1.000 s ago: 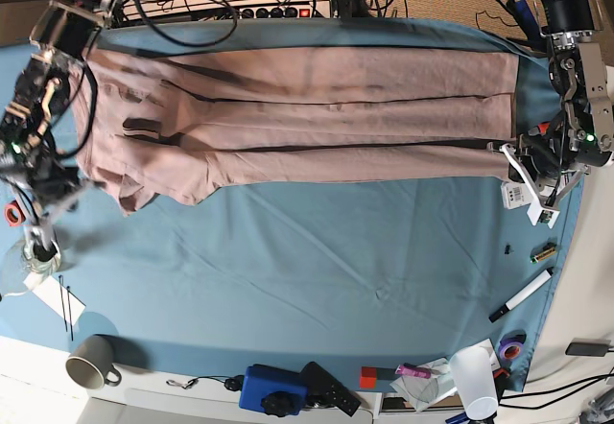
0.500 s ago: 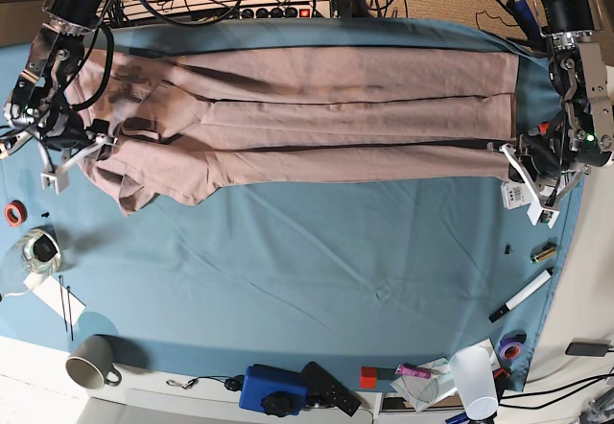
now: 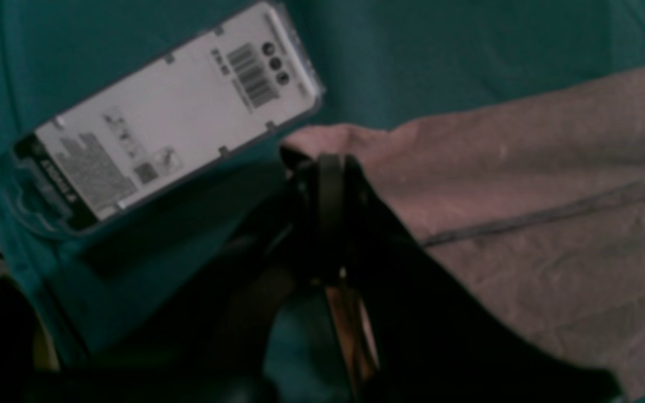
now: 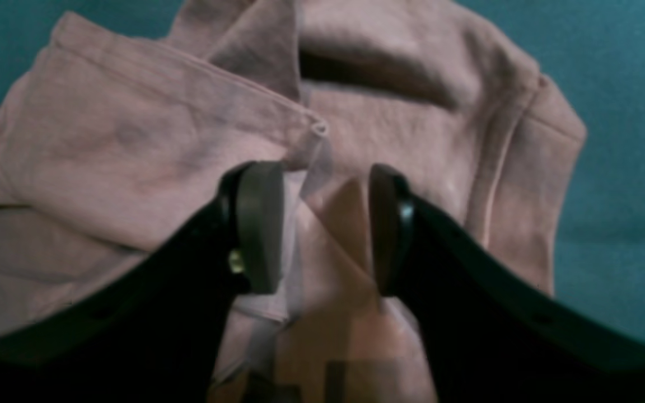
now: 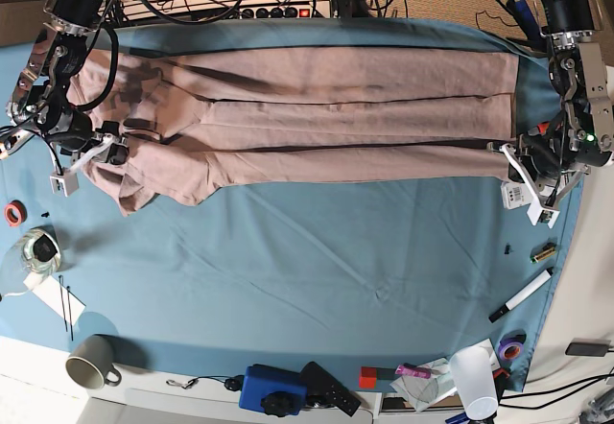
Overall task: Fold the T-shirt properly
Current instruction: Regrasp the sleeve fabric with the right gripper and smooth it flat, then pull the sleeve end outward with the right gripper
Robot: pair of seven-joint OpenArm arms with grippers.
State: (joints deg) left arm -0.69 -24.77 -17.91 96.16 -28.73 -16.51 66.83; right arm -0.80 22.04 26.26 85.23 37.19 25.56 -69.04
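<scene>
The pink-beige T-shirt (image 5: 317, 107) lies folded lengthwise in a long band across the far half of the blue cloth (image 5: 336, 251). Its bunched sleeve and collar end is on the base view's left. My right gripper (image 4: 322, 224) hovers low over that end, open, with a raised fold of the T-shirt (image 4: 132, 140) standing between its pads and not pinched. In the base view the right gripper (image 5: 101, 151) sits at the shirt's left edge. My left gripper (image 3: 322, 168) is shut on the hem corner of the T-shirt (image 3: 524, 196), at the base view's right end (image 5: 513, 153).
A white barcode card (image 3: 171, 117) lies just beside the left gripper. A glass jar (image 5: 36, 251), red tape roll (image 5: 11, 213) and mug (image 5: 91, 362) line the left edge. A blue box (image 5: 273, 390), white cup (image 5: 475, 381) and marker (image 5: 523, 294) sit near the front.
My right arm swung from the glass jar at the table's left edge up onto the shirt's sleeve end, and its jaws came apart. The left arm stayed still, gripping the hem.
</scene>
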